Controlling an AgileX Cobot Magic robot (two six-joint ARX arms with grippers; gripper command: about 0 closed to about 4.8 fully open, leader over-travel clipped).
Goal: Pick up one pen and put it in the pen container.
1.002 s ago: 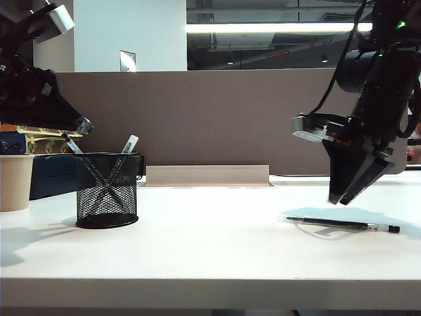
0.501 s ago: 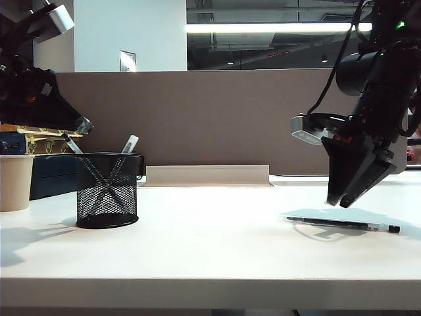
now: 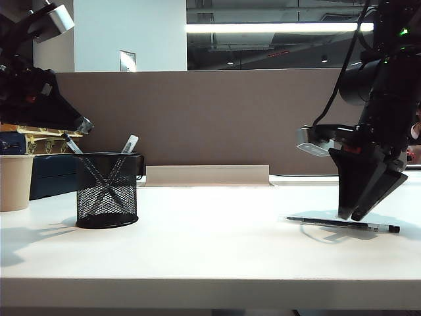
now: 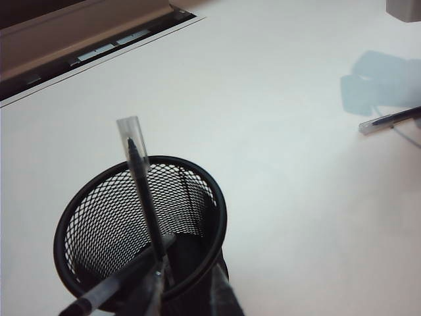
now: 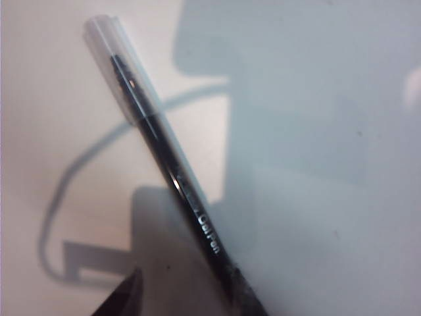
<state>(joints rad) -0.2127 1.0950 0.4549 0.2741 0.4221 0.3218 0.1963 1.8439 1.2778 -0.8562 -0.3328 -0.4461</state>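
The pen [image 3: 342, 224] lies flat on the white table at the right, its clear cap toward the middle; it also shows in the right wrist view [image 5: 164, 158] and far off in the left wrist view [image 4: 391, 120]. My right gripper [image 3: 350, 216] points down with its tips just above the pen's middle. It is open [image 5: 187, 306], and one dark fingertip [image 5: 125, 296] shows beside the barrel. The pen container [image 3: 107, 191], black mesh, stands at the left with two pens crossed inside. My left gripper [image 3: 82, 124] hovers above it, open [image 4: 189, 299] and empty, over the mesh cup [image 4: 105, 217].
A beige cup [image 3: 13, 181] stands at the far left edge. A brown partition [image 3: 210, 118] with a cable slot [image 3: 207, 176] closes the back of the table. Dark boxes [image 3: 56, 174] sit behind the container.
My right gripper has sunk and shifted right, down onto the pen's level, with its jaws a little wider. The left arm, the container and the pen have not moved.
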